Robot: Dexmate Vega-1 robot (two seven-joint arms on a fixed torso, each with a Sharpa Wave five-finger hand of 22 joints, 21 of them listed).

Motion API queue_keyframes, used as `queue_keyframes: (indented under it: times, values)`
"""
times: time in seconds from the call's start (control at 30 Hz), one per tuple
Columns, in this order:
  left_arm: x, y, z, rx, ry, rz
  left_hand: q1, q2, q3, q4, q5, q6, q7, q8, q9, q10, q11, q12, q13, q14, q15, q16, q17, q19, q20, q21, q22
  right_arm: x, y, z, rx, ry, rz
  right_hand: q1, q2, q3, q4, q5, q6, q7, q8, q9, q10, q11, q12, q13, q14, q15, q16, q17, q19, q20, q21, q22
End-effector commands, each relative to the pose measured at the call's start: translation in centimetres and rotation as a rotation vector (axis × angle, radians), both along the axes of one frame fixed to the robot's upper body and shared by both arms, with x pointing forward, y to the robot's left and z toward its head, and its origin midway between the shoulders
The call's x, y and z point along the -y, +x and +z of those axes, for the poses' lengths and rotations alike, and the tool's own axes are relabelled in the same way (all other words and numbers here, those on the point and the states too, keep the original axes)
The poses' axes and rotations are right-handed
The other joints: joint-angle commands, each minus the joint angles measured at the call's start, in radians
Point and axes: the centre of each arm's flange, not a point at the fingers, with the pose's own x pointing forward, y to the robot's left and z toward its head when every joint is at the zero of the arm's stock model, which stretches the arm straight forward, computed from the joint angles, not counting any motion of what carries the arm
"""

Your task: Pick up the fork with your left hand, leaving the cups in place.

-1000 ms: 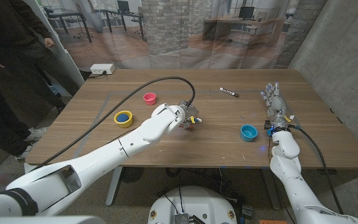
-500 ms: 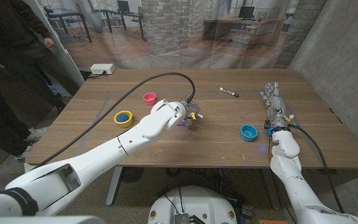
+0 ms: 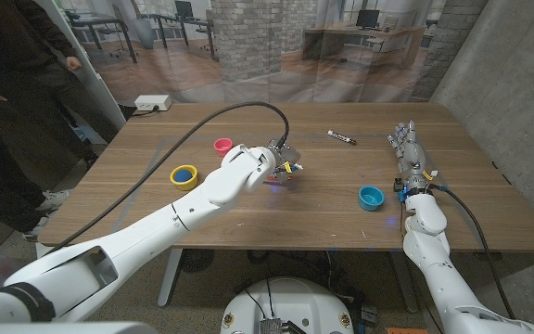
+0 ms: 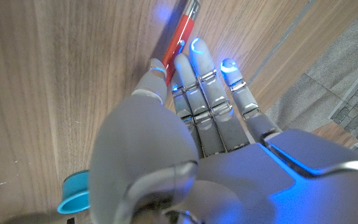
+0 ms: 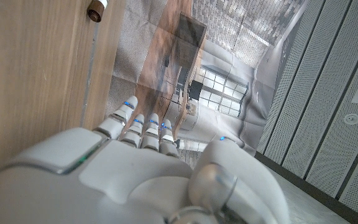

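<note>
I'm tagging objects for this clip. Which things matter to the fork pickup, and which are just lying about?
Job:
fork, red-handled, at the left hand's fingertips
yellow cup
pink cup
blue cup

Lying about:
marker
white box

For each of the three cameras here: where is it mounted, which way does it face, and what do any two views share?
Head view: on the robot's head, looking down over the wooden table; both arms, left hand, right hand.
Left wrist view: along the left hand's back at the fork lying at its fingertips.
Right wrist view: along the right hand's back, past the table edge.
Shared: head and left wrist views show the blue cup.
</note>
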Motion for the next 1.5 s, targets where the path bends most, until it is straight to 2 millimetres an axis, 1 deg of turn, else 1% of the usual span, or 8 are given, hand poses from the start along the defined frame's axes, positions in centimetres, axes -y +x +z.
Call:
queue_keyframes:
  times: [0.03, 0.17, 0.33, 0.73, 0.83, 1.17, 1.2, 1.5]
  values:
    - [-0.4, -0.7, 0.8, 0.042, -0.042, -0.021, 0.094, 0.083, 0.026, 0.016, 0.002, 0.023, 0.03, 0.066, 0.074, 0.061, -0.057, 0.005, 0.008, 0.03, -0.081, -0.003, 0.004, -0.007, 0.003, 0.009, 0.003, -0.2, -0.4, 0.2, 0.006, -0.009, -0.007, 0.013, -0.002, -0.003, -0.002, 0.005, 0.002, -0.003, -0.006, 0.002, 0.006, -0.005, -0.002, 0.004, 0.007, -0.001, -0.003, 0.003, -0.003, -0.009, 0.0, 0.002]
    - [-0.6, -0.9, 1.3, 0.063, -0.061, -0.027, 0.093, 0.082, 0.028, 0.016, 0.002, 0.024, 0.029, 0.065, 0.073, 0.061, -0.057, 0.003, 0.012, 0.029, -0.081, -0.006, 0.007, -0.008, 0.002, 0.014, 0.002, -0.4, -0.5, 0.3, 0.007, -0.014, -0.009, 0.013, -0.002, -0.003, -0.002, 0.005, 0.002, -0.002, -0.006, 0.002, 0.007, -0.001, -0.002, 0.004, 0.007, -0.001, -0.003, 0.003, -0.004, -0.008, 0.0, 0.002]
    - [-0.9, -1.2, 1.8, 0.088, -0.074, -0.035, 0.092, 0.081, 0.029, 0.017, 0.001, 0.023, 0.029, 0.065, 0.073, 0.062, -0.056, 0.001, 0.013, 0.03, -0.08, -0.008, 0.01, -0.01, 0.0, 0.018, 0.002, -0.5, -0.5, 0.5, 0.011, -0.016, -0.01, 0.014, -0.002, -0.003, -0.002, 0.005, 0.002, -0.003, -0.006, 0.002, 0.006, -0.004, -0.003, 0.004, 0.007, -0.001, -0.003, 0.003, -0.004, -0.009, 0.0, 0.002]
    - [-1.4, -1.8, 2.2, 0.131, -0.106, -0.068, 0.09, 0.079, 0.032, 0.019, 0.0, 0.02, 0.029, 0.066, 0.074, 0.058, -0.056, -0.006, 0.02, 0.026, -0.08, -0.013, 0.02, -0.019, 0.001, 0.028, 0.0, -0.9, -0.8, 0.6, 0.014, -0.025, -0.016, 0.014, -0.002, -0.004, -0.003, 0.006, 0.002, -0.003, -0.007, 0.002, 0.007, -0.006, -0.003, 0.004, 0.007, 0.0, -0.004, 0.003, -0.007, -0.01, -0.001, 0.002]
    - [-1.5, -1.9, 2.4, 0.141, -0.109, -0.069, 0.09, 0.08, 0.033, 0.019, -0.001, 0.022, 0.027, 0.067, 0.074, 0.058, -0.052, -0.008, 0.021, 0.025, -0.081, -0.015, 0.023, -0.02, 0.0, 0.032, -0.001, -0.9, -0.8, 0.7, 0.016, -0.025, -0.018, 0.014, -0.002, -0.004, -0.003, 0.006, 0.002, -0.003, -0.007, 0.002, 0.006, -0.005, -0.003, 0.004, 0.008, 0.0, -0.004, 0.003, -0.007, -0.01, -0.001, 0.002]
    - [-1.6, -2.6, 3.0, 0.178, -0.139, -0.093, 0.089, 0.079, 0.037, 0.02, -0.002, 0.022, 0.025, 0.067, 0.073, 0.058, -0.055, -0.015, 0.024, 0.026, -0.08, -0.019, 0.03, -0.024, -0.002, 0.041, -0.003, -1.0, -1.2, 0.7, 0.02, -0.028, -0.026, 0.015, -0.002, -0.004, -0.003, 0.007, 0.002, -0.003, -0.008, 0.002, 0.007, -0.004, -0.004, 0.004, 0.008, -0.001, -0.004, 0.002, -0.009, -0.011, -0.002, 0.002]
    - [-1.6, -2.6, 3.0, 0.183, -0.14, -0.095, 0.089, 0.079, 0.038, 0.019, -0.003, 0.022, 0.024, 0.066, 0.072, 0.06, -0.059, -0.016, 0.023, 0.027, -0.08, -0.019, 0.031, -0.025, -0.001, 0.043, -0.003, -1.0, -1.3, 0.6, 0.021, -0.027, -0.025, 0.015, -0.002, -0.004, -0.003, 0.007, 0.003, -0.003, -0.008, 0.002, 0.007, -0.004, -0.004, 0.004, 0.008, -0.001, -0.004, 0.002, -0.009, -0.011, -0.001, 0.002]
    - [-1.9, -3.4, 3.5, 0.219, -0.184, -0.121, 0.088, 0.078, 0.041, 0.02, -0.004, 0.02, 0.025, 0.067, 0.073, 0.059, -0.058, -0.02, 0.03, 0.03, -0.08, -0.024, 0.037, -0.028, -0.003, 0.052, -0.006, -1.2, -1.6, 0.6, 0.022, -0.03, -0.031, 0.015, -0.002, -0.004, -0.003, 0.007, 0.003, -0.003, -0.008, 0.002, 0.007, -0.004, -0.004, 0.004, 0.008, -0.001, -0.005, 0.002, -0.011, -0.012, -0.002, 0.002]
